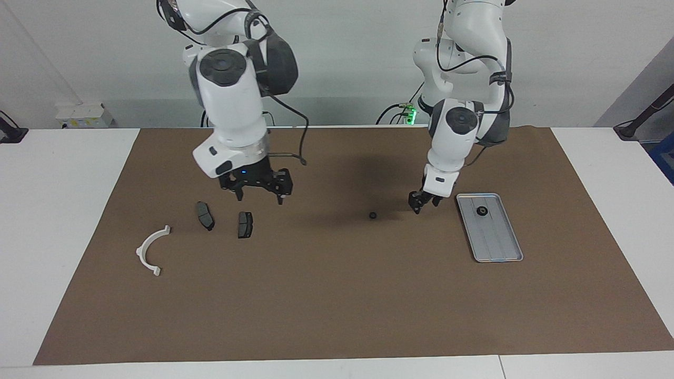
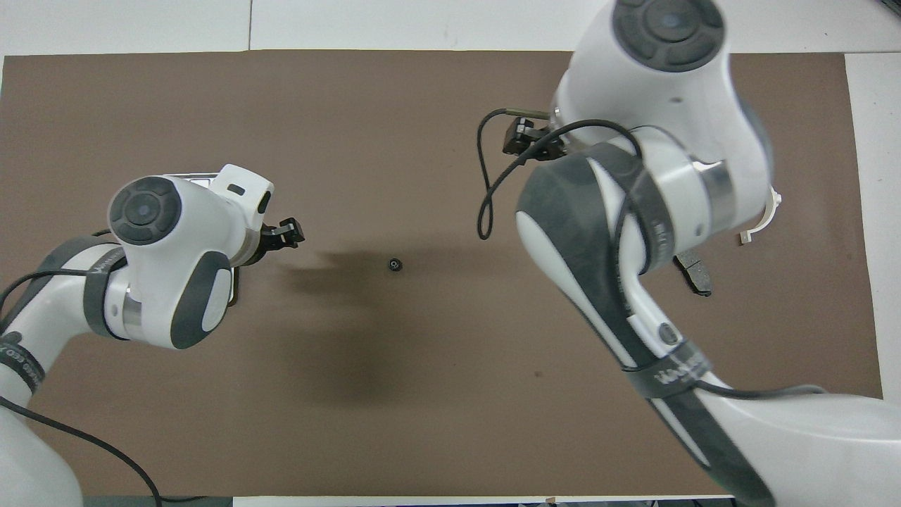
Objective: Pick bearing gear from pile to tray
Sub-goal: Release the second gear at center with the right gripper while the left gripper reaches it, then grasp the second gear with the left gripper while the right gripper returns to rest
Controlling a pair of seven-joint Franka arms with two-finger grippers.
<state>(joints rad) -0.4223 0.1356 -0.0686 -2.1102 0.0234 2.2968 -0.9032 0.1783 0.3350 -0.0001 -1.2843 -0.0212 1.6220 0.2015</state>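
Now, you have one gear [image 1: 481,211] lying in the tray [image 1: 497,250], at the end of it nearer the robots, and a second small black gear [image 1: 373,216] loose on the mat [image 1: 337,295], about midway between the tray and the pads [image 1: 245,225].

The relation that counts is between that loose gear and the left hand [image 1: 423,202]. The left hand hangs low over the mat between the gear and the tray, just off the tray's rim, so the gear lies from it toward the right arm's end of the surface, at much the same depth. Its fingers are partly open; nothing shows between them. The gear is round, so it has no long axis to line up with; any approach angle should serve.

The right hand [image 1: 257,187] hovers over the mat above the pads, jaws spread wide and empty. It is well apart from the loose gear, clearly farther than the left hand is. The white bracket [image 1: 151,251] lies past the pads toward the right arm's end, untouched.

By my reading, the left arm is the one to take the gear: a short sideways travel, a drop, then the carry to the tray beside it.
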